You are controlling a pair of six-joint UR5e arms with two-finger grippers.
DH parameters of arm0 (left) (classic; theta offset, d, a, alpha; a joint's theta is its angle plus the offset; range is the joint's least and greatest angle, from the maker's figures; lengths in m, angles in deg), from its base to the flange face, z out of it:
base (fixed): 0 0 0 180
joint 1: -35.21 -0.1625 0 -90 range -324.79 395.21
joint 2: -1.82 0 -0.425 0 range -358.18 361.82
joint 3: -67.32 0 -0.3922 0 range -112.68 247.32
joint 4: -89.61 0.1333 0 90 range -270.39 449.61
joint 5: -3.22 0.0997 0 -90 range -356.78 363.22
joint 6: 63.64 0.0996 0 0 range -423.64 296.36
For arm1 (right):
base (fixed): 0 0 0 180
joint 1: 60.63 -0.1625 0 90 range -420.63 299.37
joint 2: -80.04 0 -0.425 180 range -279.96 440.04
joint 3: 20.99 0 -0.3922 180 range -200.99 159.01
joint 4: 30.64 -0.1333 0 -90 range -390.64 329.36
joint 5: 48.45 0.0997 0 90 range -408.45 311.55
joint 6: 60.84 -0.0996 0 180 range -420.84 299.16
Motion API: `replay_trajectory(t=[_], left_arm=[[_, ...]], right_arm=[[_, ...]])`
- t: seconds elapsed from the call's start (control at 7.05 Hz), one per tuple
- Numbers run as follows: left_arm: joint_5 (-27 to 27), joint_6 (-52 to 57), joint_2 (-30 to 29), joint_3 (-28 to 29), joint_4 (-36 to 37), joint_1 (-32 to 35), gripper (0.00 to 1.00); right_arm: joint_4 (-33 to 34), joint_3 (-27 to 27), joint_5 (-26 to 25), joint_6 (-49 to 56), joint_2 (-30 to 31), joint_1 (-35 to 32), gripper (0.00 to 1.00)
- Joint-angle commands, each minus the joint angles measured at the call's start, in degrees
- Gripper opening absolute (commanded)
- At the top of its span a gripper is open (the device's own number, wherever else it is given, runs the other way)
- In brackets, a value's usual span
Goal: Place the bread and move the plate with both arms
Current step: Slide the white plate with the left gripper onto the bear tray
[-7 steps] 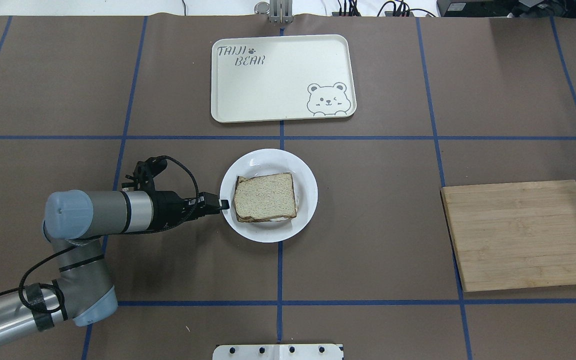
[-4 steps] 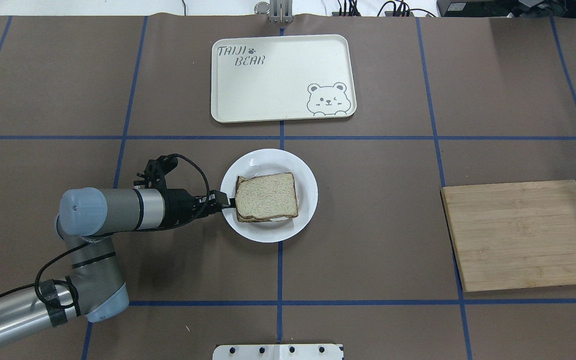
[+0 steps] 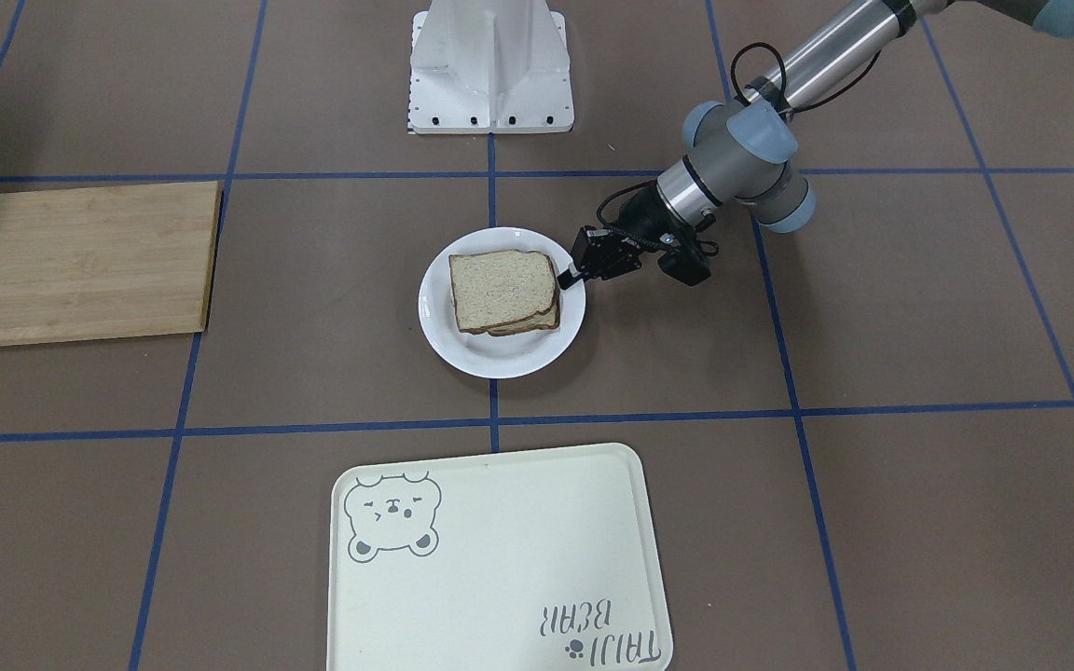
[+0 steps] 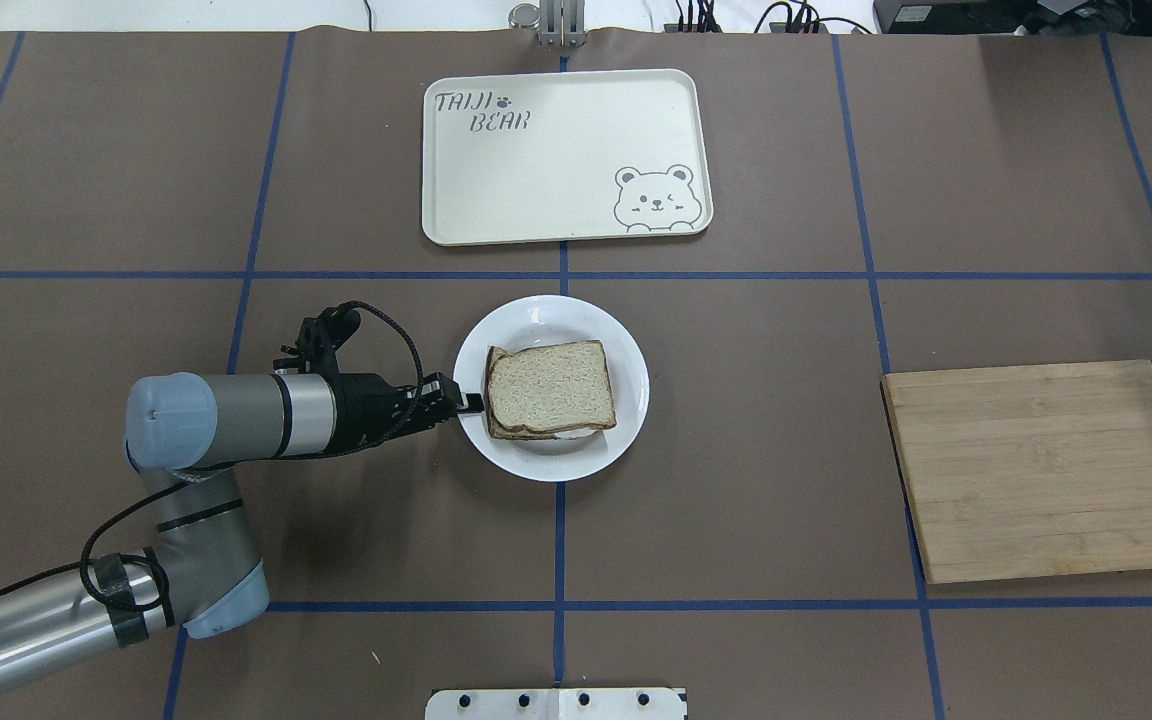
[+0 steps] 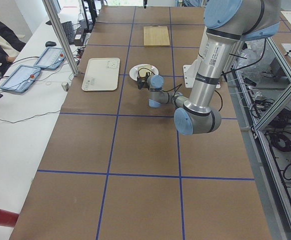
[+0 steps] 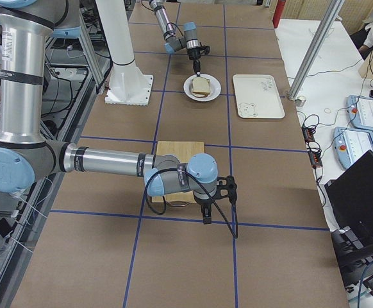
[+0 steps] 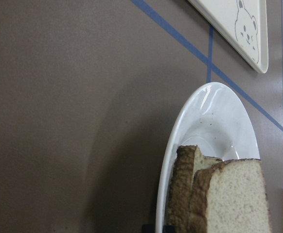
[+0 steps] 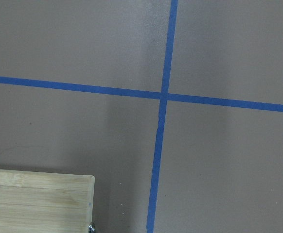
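Left gripper (image 4: 466, 403) at the plate (image 4: 546, 318) rim, clamped or just touching I can't tell; bread (image 4: 551, 385) lies atop another slice (image 3: 546, 321) on it, so I'd shift slow and level.

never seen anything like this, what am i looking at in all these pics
This is a robot with two metal arms, each ending in a two-finger gripper. Two pictures look down on the table, two look from its ends, two come from wrist cameras. On the table lie a white plate with stacked bread, a cream tray and a wooden board. The left gripper is at the plate's rim; whether it pinches it is unclear. The right gripper hangs near the board.
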State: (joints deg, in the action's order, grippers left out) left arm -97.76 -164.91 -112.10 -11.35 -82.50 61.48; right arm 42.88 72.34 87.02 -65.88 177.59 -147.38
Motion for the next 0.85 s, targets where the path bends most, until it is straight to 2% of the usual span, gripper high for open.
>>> replay_trajectory(t=[0.0, 0.28, 0.43, 0.57, 0.71], left_arm=[[0.1, -8.9, -0.8, -0.3, -5.0, 0.9, 0.0], [2.7, -14.0, -3.0, -0.3, -4.9, 3.8, 0.0], [7.6, -16.8, -4.5, 0.4, -3.5, 4.0, 0.0], [10.9, -19.8, -9.5, 2.3, 3.2, 5.4, 0.0], [15.1, -23.3, -15.0, 6.7, 8.2, 6.9, 0.0]], right_arm=[[0.0, -0.1, -0.5, 0.0, 0.0, 0.0, 1.0], [0.0, -0.1, -0.5, 0.0, 0.0, 0.0, 1.0], [0.0, -0.1, -0.5, 0.0, 0.0, 0.0, 1.0], [0.0, -0.2, -0.6, 0.0, 0.0, 0.0, 1.0], [0.0, -0.3, -0.6, 0.0, -0.1, 0.0, 1.0]])
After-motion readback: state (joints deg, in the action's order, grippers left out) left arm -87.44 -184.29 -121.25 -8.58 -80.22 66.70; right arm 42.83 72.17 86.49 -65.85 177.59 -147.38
